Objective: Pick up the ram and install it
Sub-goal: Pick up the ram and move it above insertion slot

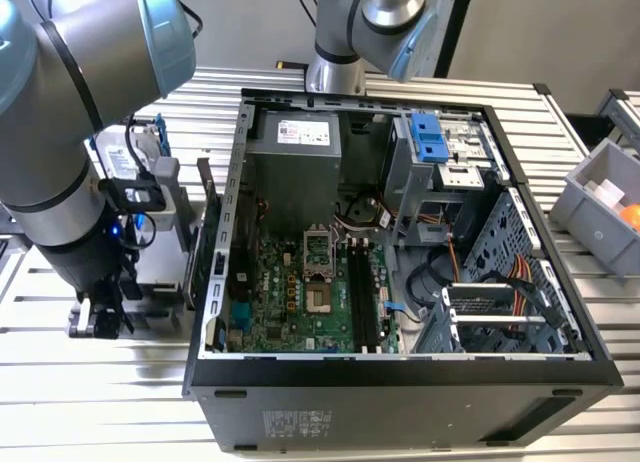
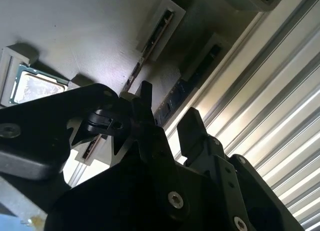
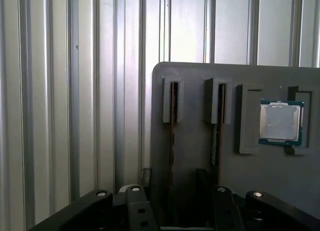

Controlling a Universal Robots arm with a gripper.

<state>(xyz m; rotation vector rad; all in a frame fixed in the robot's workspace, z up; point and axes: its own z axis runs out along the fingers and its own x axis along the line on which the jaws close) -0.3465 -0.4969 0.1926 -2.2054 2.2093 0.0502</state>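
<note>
Gripper (image 3: 173, 178) open wide, my fingers (image 3: 145, 178) standing one on each side of the ram (image 3: 173, 126); probably not touching it, hard to tell. The ram stands on edge in the slot nearest the grey holder's (image 3: 195, 91) edge. A second stick (image 3: 216, 136) and a processor (image 3: 280, 122) sit further in. The holder lies on a slatted metal table (image 3: 75, 91), beside an open computer case (image 1: 400, 392). The ram's near end is hidden behind my fingers.

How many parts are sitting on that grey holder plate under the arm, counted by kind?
ram sticks: 2
processor chip: 1
Total: 3
</note>
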